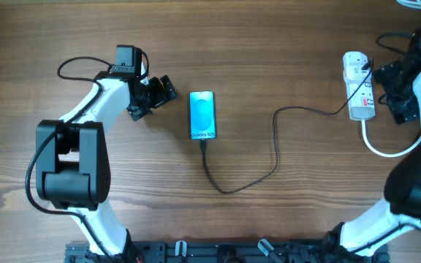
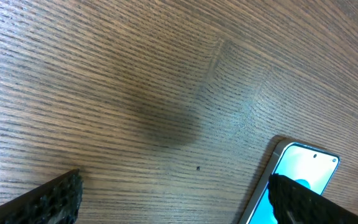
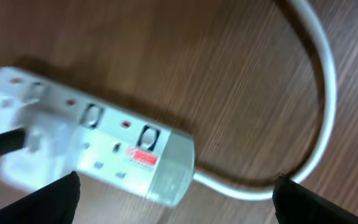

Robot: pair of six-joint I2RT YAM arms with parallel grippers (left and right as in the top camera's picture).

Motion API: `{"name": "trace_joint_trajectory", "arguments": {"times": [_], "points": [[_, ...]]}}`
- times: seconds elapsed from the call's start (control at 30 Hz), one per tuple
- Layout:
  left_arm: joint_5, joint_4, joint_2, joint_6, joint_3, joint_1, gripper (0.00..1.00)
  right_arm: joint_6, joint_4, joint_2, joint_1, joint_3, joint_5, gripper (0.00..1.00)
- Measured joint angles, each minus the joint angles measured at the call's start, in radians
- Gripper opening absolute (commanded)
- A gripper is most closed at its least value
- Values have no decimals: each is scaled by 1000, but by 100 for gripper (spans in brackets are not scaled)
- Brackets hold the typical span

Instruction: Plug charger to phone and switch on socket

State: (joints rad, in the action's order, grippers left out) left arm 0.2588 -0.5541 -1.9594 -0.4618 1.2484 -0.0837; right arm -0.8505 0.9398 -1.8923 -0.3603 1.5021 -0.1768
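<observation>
The phone [image 1: 202,115] lies flat mid-table with its turquoise screen up; its top corner [image 2: 304,167] also shows in the left wrist view. The charger [image 1: 275,139], a thin black cable, loops from the phone's near short end across to the socket [image 1: 359,86]. The socket [image 3: 104,140] is a white power strip with red marks and a blurred white adapter [image 3: 20,146] at one end. My left gripper [image 1: 158,96] [image 2: 179,205] stands open just left of the phone. My right gripper [image 1: 395,91] [image 3: 179,205] hangs open beside the socket's cord end.
A thick white cord [image 1: 382,151] [image 3: 319,93] curves away from the socket toward the right arm. The left arm's own black cable [image 1: 79,64] arcs over the wooden table [image 1: 283,44] at the far left.
</observation>
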Motion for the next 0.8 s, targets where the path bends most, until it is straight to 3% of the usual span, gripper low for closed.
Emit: {"name": "trace_joint_trajectory", "arguments": {"times": [0.17, 0.8], "points": [[0, 0, 0, 0, 0, 0, 100, -8, -116, -185, -10, -1, 34, 100], [0, 0, 0, 0, 0, 0, 100, 16, -241, -218, -34, 1, 107, 100]]}}
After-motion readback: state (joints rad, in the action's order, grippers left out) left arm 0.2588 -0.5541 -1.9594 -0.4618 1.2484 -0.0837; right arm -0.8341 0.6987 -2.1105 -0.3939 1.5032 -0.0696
